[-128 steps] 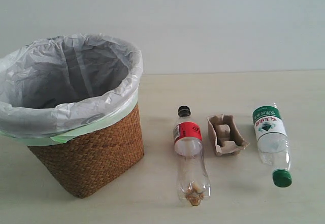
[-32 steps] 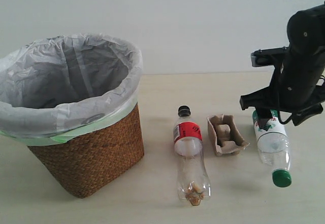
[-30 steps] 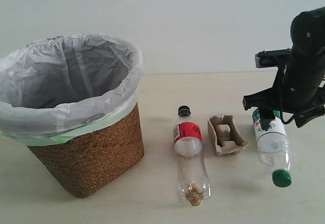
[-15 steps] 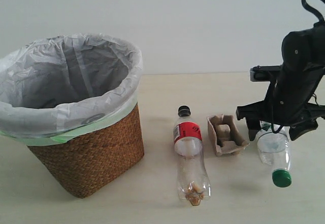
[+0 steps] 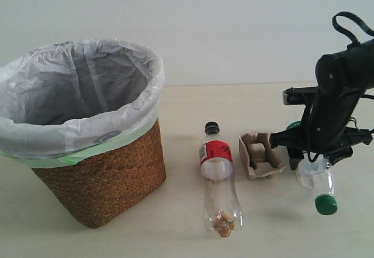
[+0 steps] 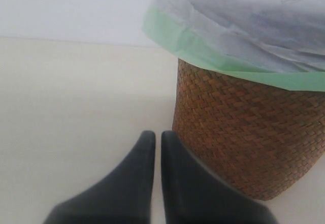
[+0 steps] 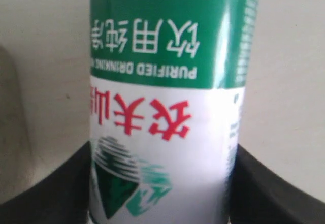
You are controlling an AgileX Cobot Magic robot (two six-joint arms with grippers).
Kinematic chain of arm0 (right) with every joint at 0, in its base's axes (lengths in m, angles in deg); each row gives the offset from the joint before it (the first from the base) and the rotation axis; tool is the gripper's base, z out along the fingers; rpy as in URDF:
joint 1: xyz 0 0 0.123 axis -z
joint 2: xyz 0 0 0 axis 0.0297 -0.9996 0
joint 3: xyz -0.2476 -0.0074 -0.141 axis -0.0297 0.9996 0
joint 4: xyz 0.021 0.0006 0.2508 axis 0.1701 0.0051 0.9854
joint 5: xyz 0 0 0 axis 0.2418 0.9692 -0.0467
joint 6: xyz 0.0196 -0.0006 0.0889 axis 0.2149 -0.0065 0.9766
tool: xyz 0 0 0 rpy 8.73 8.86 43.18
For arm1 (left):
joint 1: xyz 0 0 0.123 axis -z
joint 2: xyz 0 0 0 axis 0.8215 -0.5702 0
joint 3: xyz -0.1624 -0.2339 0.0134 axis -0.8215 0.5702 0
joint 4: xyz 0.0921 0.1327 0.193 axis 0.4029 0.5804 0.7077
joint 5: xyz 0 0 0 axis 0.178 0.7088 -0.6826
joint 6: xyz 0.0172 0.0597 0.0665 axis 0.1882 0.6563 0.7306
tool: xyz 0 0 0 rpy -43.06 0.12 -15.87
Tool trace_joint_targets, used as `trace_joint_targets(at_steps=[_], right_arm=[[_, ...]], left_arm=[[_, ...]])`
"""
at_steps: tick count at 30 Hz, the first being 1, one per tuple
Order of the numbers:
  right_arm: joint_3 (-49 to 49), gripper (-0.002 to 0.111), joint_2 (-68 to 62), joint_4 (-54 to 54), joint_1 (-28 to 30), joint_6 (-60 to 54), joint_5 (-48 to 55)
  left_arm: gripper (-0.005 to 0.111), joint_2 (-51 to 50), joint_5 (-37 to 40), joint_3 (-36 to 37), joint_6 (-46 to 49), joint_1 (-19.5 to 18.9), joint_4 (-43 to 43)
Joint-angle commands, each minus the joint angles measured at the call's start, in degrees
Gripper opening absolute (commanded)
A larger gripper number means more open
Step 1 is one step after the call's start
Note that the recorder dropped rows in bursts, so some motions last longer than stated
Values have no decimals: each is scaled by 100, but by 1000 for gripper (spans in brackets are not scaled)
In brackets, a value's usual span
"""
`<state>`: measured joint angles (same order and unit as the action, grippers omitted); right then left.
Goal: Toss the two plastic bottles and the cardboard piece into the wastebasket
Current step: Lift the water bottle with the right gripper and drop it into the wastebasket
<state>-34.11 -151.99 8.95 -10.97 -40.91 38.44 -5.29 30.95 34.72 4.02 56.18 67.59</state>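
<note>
Flanking the clear plastic bottle with green cap and green-white label, the right gripper's black fingers sit against its sides; whether they squeeze cannot be told. It lies rightmost, just beside the tan moulded-pulp cardboard tray. The clear black-capped, red-labelled bottle lies left of that, the brown wicker wastebasket leftmost. The left gripper, fingers nearly together and empty, hangs near the wastebasket.
</note>
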Motion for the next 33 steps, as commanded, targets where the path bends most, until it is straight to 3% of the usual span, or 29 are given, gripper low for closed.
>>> trace_joint_targets(at_steps=[1,3,16,25,33], right_arm=[[-11,8,-123,-120,17,4,-45],[-11,0,-123,-120,17,4,-45],[82,0,1517,-62,17,-364,717],[1625,0,3133,541,17,-556,39],[2279,0,3847,1085,17,-1037,21]], left_arm=[[4,19,-7,23,-29,-4,17],[4,19,-7,23,-29,-4,17],[4,19,-7,23,-29,-4,17],[4,19,-7,23,-29,-4,17],[4,19,-7,23,-29,-4,17]])
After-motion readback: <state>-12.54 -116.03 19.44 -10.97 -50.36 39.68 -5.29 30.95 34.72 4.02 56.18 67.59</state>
